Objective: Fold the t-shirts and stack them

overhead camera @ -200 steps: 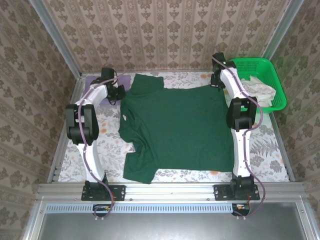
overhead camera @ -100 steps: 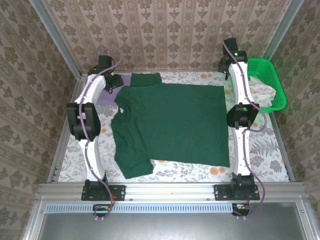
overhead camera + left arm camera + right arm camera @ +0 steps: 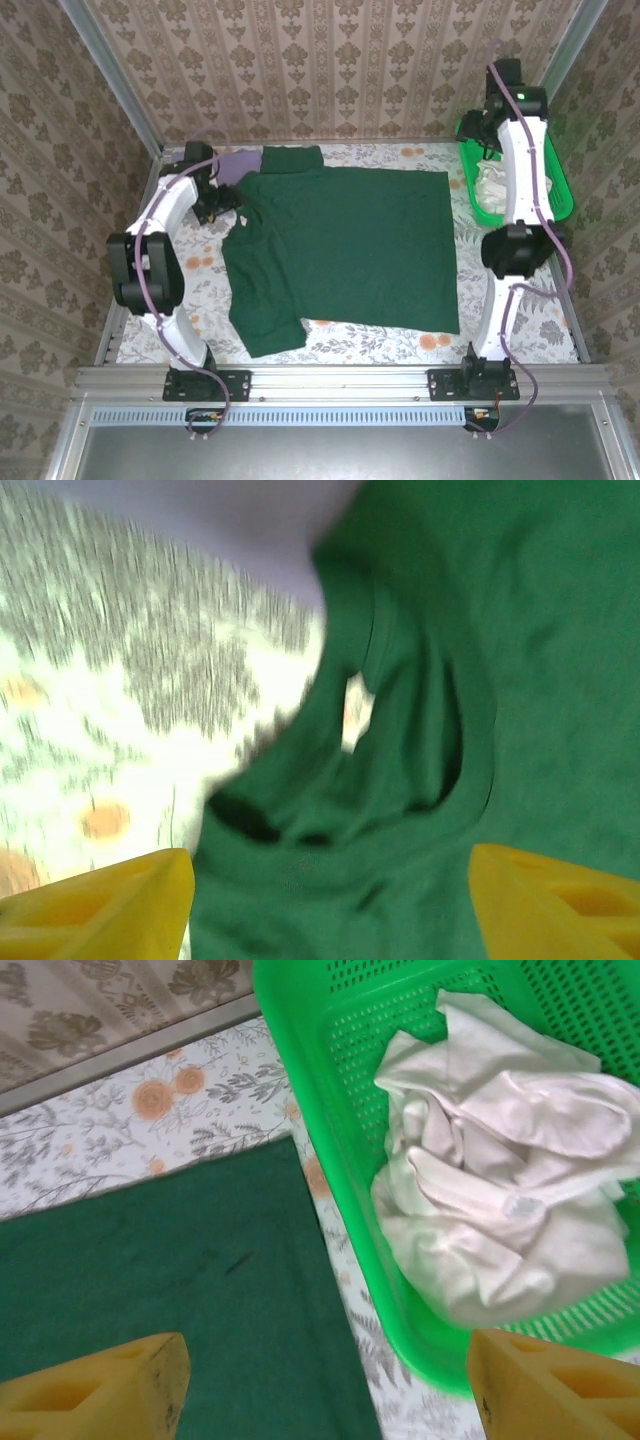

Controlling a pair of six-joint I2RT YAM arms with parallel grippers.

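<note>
The dark green t-shirt (image 3: pixel 345 250) lies spread flat across the flowered table, collar at the left by my left gripper (image 3: pixel 222 205). In the left wrist view that gripper (image 3: pixel 330 910) is open, hovering over the shirt's collar (image 3: pixel 420 780) with nothing between its yellow fingers. The pale lilac t-shirt (image 3: pixel 236 165) shows at the far left corner, partly under the green one, and as a lilac patch (image 3: pixel 250 520). My right gripper (image 3: pixel 478 130) is raised at the far right; it (image 3: pixel 330 1390) is open and empty, above the green basket's rim.
A bright green mesh basket (image 3: pixel 555 170) stands at the far right with crumpled white cloth (image 3: pixel 500 1210) inside; its rim (image 3: pixel 330 1110) is just right of the shirt's edge. Patterned walls enclose the table on three sides.
Both grippers have opened and let go of the green shirt, which was pulled flat toward the far side. The right arm has risen toward the basket; the left has drawn back left.
</note>
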